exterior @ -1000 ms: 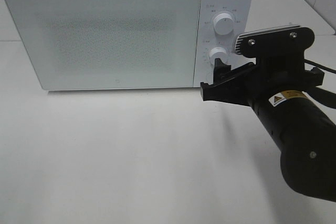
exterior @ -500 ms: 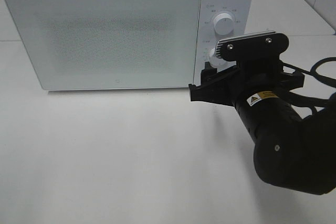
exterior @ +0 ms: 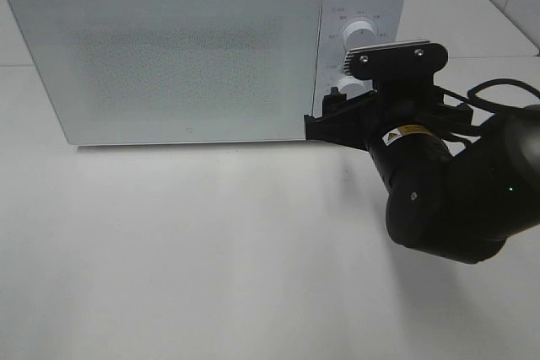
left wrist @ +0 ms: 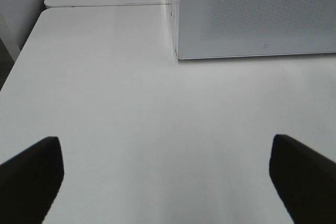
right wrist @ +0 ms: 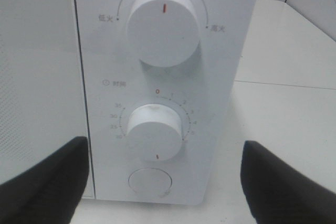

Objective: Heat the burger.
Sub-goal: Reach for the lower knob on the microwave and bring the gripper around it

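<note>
- The burger shows in no view; the microwave stands with its door shut, and its contents cannot be made out.
- The right hand is spread wide, holding nothing, just in front of the timer dial.
- The left hand is spread wide, holding nothing, above the counter.

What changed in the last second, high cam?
The black right gripper slid left across the control panel of the boxy white microwave oven, and its arm swung in behind it. Its jaws are open, holding nothing, and lined up on the lower round white dial. Nothing was gripped or released. The microwave, its shut door and the upper round white dial stayed put.
</note>
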You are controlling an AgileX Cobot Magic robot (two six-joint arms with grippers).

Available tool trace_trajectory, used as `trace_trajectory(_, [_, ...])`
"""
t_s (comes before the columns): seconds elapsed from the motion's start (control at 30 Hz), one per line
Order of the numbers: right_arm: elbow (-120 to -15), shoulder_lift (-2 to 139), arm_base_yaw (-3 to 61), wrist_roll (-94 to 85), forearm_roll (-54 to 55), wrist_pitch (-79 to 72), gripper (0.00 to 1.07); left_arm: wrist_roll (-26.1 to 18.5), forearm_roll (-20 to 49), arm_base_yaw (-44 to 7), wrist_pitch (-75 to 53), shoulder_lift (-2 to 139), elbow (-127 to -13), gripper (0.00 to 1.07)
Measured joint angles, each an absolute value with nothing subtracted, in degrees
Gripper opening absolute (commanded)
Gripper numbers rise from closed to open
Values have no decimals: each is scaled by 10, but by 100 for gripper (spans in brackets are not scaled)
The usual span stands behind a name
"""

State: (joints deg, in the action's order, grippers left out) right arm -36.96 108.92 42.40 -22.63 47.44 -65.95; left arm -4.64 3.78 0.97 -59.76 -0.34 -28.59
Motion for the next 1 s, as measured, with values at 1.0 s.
trace_trajectory(1.0, [-470,1184,381,-197,435,-629,76,-46,38,10,-598,-3,-286,100])
